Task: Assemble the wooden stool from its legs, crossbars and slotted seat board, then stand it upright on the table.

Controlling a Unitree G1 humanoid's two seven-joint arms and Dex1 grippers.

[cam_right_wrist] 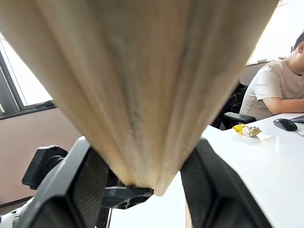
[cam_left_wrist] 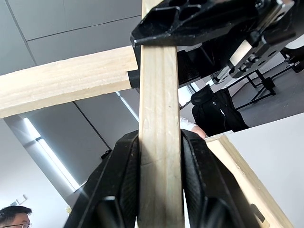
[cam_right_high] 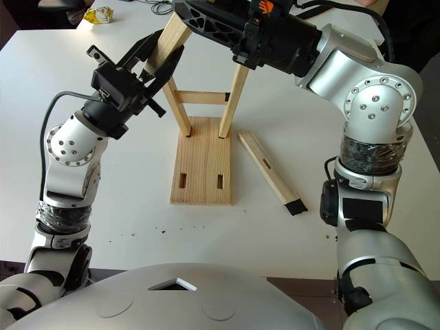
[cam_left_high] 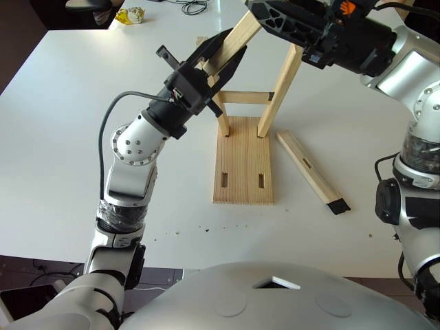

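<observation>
1. The seat board [cam_left_high: 243, 192] lies flat on the white table [cam_left_high: 69, 103], in the middle of the left eye view.
2. The two standing legs [cam_left_high: 278, 93] sit in its far slots, and a crossbar [cam_left_high: 244, 97] joins them. I think that part is done.
3. The two near slots [cam_left_high: 224, 180] are open holes, so I guess about half the job is done.
4. In the upper middle, my left gripper [cam_left_high: 234, 45] squeezes the held leg [cam_left_high: 247, 27], with a finger tight on each side of the wood.
5. My right gripper [cam_right_wrist: 142, 147] comes in from the upper right and pinches the top end of that same leg.
6. A loose leg [cam_left_high: 313, 172] lies on the table, just right of the seat board.
7. What is left, I think: push the held leg into a near slot, add the loose leg, fit any other crossbars, then flip the stool onto its feet.
</observation>
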